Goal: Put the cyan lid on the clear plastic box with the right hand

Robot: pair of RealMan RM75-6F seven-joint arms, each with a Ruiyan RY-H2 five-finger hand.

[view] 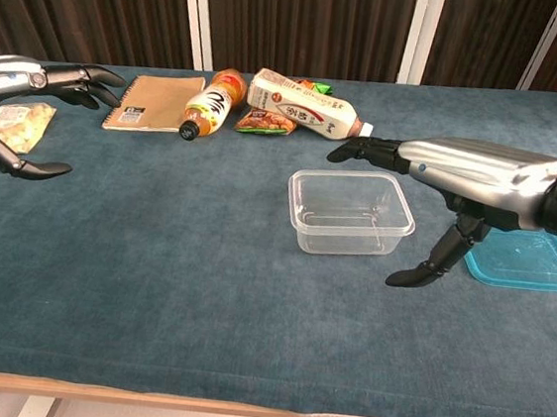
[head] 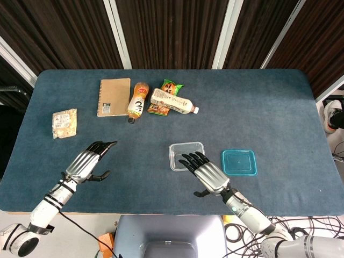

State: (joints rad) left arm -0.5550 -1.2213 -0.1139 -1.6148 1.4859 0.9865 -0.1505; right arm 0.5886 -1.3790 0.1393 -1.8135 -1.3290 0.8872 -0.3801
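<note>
Our clear box (head: 186,155) sits uncovered, holding nothing.
Cyan lid (head: 239,162) lies beside it; our right hand (head: 207,174) and left hand (head: 87,162) hover, fingers apart.

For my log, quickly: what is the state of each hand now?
Left hand: open, holding nothing.
Right hand: open, holding nothing.

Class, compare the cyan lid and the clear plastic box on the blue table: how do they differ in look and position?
The cyan plastic lid is tinted blue-green and lies flat and shallow; the clear rectangular plastic box is colourless, see-through and deeper, standing open and empty. The lid lies on the outer side of the right hand, while the box sits at that hand's fingers, nearer the table's middle. Both are rounded rectangles resting apart on the blue table.
</note>
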